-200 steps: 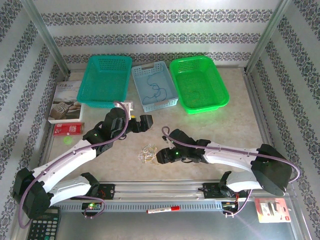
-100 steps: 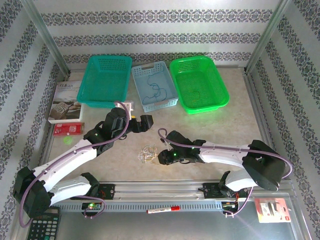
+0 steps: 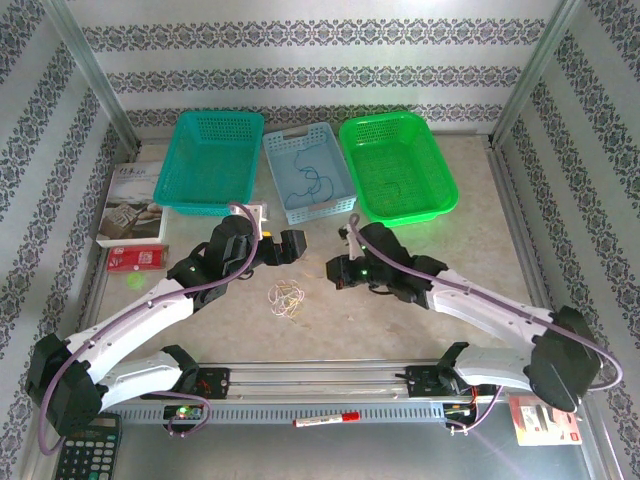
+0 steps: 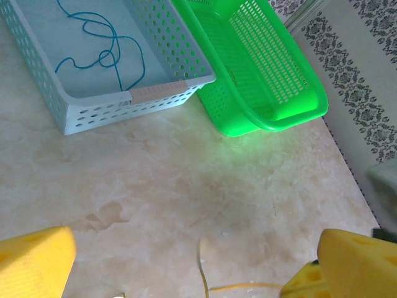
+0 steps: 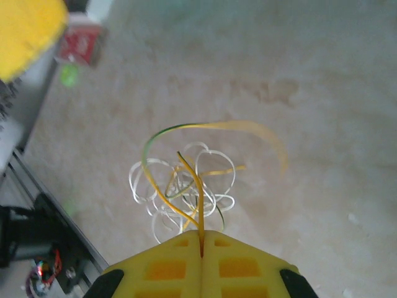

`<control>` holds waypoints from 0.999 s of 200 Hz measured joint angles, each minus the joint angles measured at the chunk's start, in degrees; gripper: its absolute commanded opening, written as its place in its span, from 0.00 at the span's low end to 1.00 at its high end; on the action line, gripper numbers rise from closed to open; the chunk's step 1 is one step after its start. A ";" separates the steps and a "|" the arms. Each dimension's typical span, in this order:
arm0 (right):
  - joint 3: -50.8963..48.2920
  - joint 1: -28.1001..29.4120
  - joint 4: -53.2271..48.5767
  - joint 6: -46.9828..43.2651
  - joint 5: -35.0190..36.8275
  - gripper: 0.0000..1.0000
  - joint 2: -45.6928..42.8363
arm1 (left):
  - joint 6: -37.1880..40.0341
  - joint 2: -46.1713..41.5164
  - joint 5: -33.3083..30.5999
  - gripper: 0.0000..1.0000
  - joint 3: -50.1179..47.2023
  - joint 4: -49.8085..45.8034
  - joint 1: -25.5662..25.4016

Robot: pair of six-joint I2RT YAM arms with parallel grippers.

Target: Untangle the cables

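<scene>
1. White marker pen with a red cap (image 3: 325, 419) lies on the metal rail, nearer than both pincers.
2. Loose bunch of thin whitish and yellow-orange cables (image 3: 285, 297) sits on the beige marbled tabletop (image 3: 470, 250). It is between the two pincers and slightly nearer than both.
3. Right pincer (image 5: 201, 239): yellow fingers pressed together, pinching one yellow-orange strand of the cables. The rest of the bunch lies just ahead of its tips.
4. Left pincer (image 4: 186, 267): yellow fingers spread wide, nothing between them, apart from the bunch.
5. Beyond the left pincer is a pale blue perforated plastic basket (image 4: 155, 93) with a thin blue cable (image 4: 102, 59) curled inside.
6. Bright green plastic mesh basket (image 4: 273, 118) is just beside it, beyond the right pincer.
7. Teal plastic mesh basket (image 3: 205, 207) is on the pale blue one's other side, beyond the left pincer.
</scene>
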 measured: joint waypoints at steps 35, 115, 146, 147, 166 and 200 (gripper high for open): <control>0.09 -3.13 -1.20 -0.02 -0.02 0.00 -3.98 | 0.04 -0.61 0.02 1.00 -0.79 0.09 0.00; 2.80 -10.27 -3.10 -0.57 -2.40 0.00 -7.13 | 0.61 -0.87 0.33 1.00 -2.16 1.53 0.00; 4.24 -12.28 -3.52 -0.85 -3.76 0.00 -7.17 | 1.09 0.55 2.95 1.00 -2.16 4.46 0.00; 4.33 -12.39 -3.54 -0.85 -3.89 0.00 -7.17 | 1.14 0.59 3.06 1.00 -2.16 4.61 0.00; 5.57 -13.29 -4.00 -0.85 -4.94 0.00 -7.17 | 2.01 2.34 6.62 1.00 -2.16 8.00 0.00; 7.50 -13.62 -4.15 -0.85 -5.90 0.00 -7.17 | 1.73 6.47 12.28 1.00 -1.81 13.31 0.00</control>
